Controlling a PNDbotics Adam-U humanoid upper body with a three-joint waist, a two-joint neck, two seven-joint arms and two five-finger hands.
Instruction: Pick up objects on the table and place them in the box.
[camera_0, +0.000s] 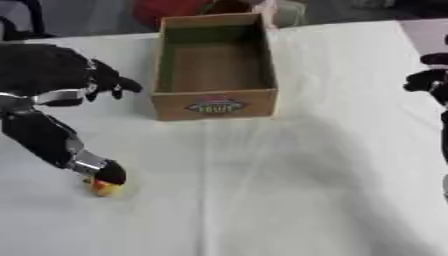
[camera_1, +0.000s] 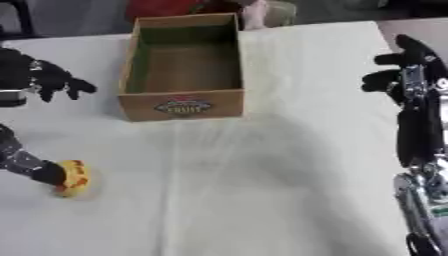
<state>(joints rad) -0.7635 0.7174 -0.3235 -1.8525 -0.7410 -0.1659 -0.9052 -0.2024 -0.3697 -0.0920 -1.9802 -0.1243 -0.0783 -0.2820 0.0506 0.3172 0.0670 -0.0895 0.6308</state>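
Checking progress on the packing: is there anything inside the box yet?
No. The box shows only its bare brown floor, while the small yellow and red object lies on the white table by the left hand.

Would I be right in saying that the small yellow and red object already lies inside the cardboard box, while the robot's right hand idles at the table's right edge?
Not quite: the small yellow and red object still lies on the white table, in front and left of the cardboard box, under a finger of the left hand. The box looks empty in the left eye view. The right hand does idle at the right edge.
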